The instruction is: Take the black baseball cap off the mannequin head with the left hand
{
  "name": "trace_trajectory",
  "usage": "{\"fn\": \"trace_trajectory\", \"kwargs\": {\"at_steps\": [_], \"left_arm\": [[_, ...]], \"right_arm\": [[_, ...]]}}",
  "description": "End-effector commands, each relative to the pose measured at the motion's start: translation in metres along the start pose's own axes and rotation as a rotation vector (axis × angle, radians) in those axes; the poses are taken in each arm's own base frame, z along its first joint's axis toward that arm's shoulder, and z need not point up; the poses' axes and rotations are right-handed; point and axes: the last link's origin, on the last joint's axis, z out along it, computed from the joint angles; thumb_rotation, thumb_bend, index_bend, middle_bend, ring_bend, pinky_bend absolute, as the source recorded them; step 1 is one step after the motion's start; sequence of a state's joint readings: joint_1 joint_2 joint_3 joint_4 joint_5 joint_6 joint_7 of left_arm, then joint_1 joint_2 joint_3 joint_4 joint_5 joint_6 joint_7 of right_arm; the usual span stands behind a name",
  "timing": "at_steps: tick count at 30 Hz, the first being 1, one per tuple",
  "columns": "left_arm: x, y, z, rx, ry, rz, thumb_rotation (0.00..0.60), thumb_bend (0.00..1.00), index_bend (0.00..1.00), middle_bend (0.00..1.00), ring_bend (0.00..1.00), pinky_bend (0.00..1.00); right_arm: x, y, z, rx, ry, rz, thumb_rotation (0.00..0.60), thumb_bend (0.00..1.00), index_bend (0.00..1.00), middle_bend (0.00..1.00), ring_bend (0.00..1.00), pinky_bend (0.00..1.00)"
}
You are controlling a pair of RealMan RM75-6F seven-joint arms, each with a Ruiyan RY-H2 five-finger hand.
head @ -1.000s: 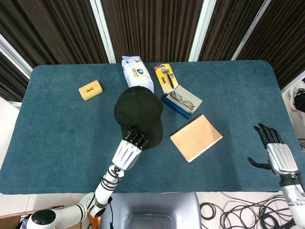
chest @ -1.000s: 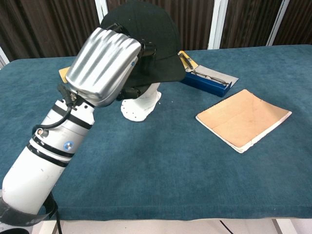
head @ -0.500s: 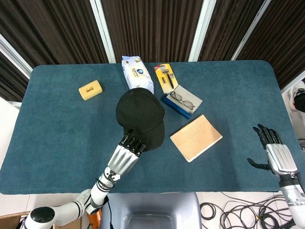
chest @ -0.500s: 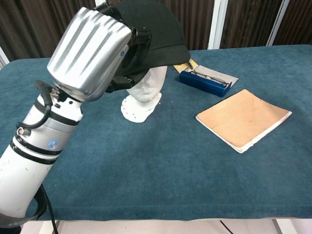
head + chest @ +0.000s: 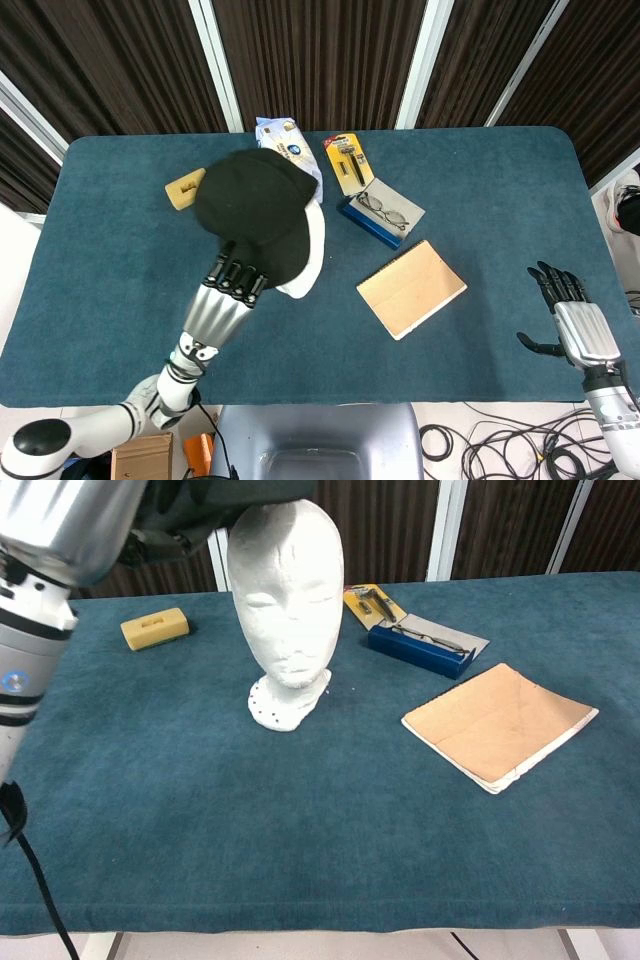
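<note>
The black baseball cap [image 5: 250,215] hangs in the air left of and above the white mannequin head [image 5: 287,600], clear of it. My left hand [image 5: 228,295] grips the cap by its brim. In the chest view the bare mannequin head stands upright on the table, and only an edge of the cap [image 5: 215,492] and part of my left hand [image 5: 60,520] show at the top left. From above, a sliver of the mannequin head [image 5: 312,250] peeks out beside the cap. My right hand [image 5: 575,325] hovers at the table's right front, fingers spread, holding nothing.
A tan notebook [image 5: 411,288] lies right of the mannequin. Behind it are glasses on a blue case [image 5: 382,212], a yellow razor pack [image 5: 348,163] and a wipes packet [image 5: 285,138]. A yellow sponge block [image 5: 154,628] sits at the back left on the blue table [image 5: 480,200].
My left hand has lifted the cap up and to the left, off the mannequin head, which now stands bare. The right hand has barely moved.
</note>
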State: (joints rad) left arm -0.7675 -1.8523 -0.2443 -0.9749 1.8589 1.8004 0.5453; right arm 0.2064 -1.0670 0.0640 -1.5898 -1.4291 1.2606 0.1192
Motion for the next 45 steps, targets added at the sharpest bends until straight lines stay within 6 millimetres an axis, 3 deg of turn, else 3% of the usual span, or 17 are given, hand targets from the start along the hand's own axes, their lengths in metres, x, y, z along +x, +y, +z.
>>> {"fn": "trace_trajectory", "kwargs": {"at_steps": [1, 8, 13, 17, 22, 24, 27, 35, 38, 45], "left_arm": [[0.009, -0.022, 0.002, 0.025, 0.008, 0.05, 0.6, 0.62, 0.77, 0.81, 0.71, 0.39], [0.016, -0.062, -0.016, 0.067, -0.07, 0.106, 0.6, 0.62, 0.77, 0.81, 0.71, 0.39], [0.004, -0.086, -0.057, 0.063, -0.207, 0.16, 0.6, 0.61, 0.77, 0.81, 0.71, 0.39], [-0.011, -0.093, -0.094, 0.046, -0.322, 0.191, 0.6, 0.59, 0.76, 0.81, 0.7, 0.39], [-0.026, -0.089, -0.124, 0.02, -0.42, 0.198, 0.6, 0.51, 0.72, 0.73, 0.66, 0.37], [-0.031, -0.086, -0.135, 0.004, -0.464, 0.208, 0.6, 0.44, 0.65, 0.67, 0.61, 0.34], [-0.039, -0.082, -0.154, 0.007, -0.568, 0.222, 0.6, 0.35, 0.4, 0.48, 0.44, 0.27], [-0.042, -0.069, -0.184, 0.107, -0.781, 0.16, 0.6, 0.25, 0.01, 0.08, 0.09, 0.14], [-0.033, -0.063, -0.188, 0.142, -0.833, 0.097, 0.6, 0.21, 0.0, 0.0, 0.02, 0.13], [0.002, -0.064, -0.188, 0.229, -0.953, -0.062, 0.6, 0.17, 0.0, 0.0, 0.0, 0.13]], "right_arm": [[-0.001, -0.001, 0.001, 0.0, -0.003, -0.002, 0.6, 0.13, 0.0, 0.0, 0.0, 0.0], [-0.003, -0.004, 0.001, 0.004, -0.007, -0.01, 0.6, 0.13, 0.0, 0.0, 0.0, 0.0], [-0.004, -0.005, 0.0, 0.007, -0.01, -0.016, 0.6, 0.13, 0.0, 0.0, 0.0, 0.0], [-0.006, -0.007, 0.001, 0.008, -0.014, -0.023, 0.6, 0.13, 0.0, 0.0, 0.0, 0.0], [-0.009, -0.009, 0.001, 0.008, -0.021, -0.03, 0.6, 0.13, 0.0, 0.0, 0.0, 0.0], [-0.009, -0.009, 0.001, 0.007, -0.022, -0.033, 0.6, 0.13, 0.0, 0.0, 0.0, 0.0], [-0.01, -0.009, 0.001, 0.005, -0.023, -0.034, 0.6, 0.13, 0.0, 0.0, 0.0, 0.0], [-0.008, -0.007, -0.001, 0.003, -0.019, -0.032, 0.6, 0.13, 0.0, 0.0, 0.0, 0.0], [-0.007, -0.007, -0.002, 0.004, -0.017, -0.031, 0.6, 0.13, 0.0, 0.0, 0.0, 0.0], [-0.008, -0.008, -0.003, 0.009, -0.019, -0.039, 0.6, 0.13, 0.0, 0.0, 0.0, 0.0]]}}
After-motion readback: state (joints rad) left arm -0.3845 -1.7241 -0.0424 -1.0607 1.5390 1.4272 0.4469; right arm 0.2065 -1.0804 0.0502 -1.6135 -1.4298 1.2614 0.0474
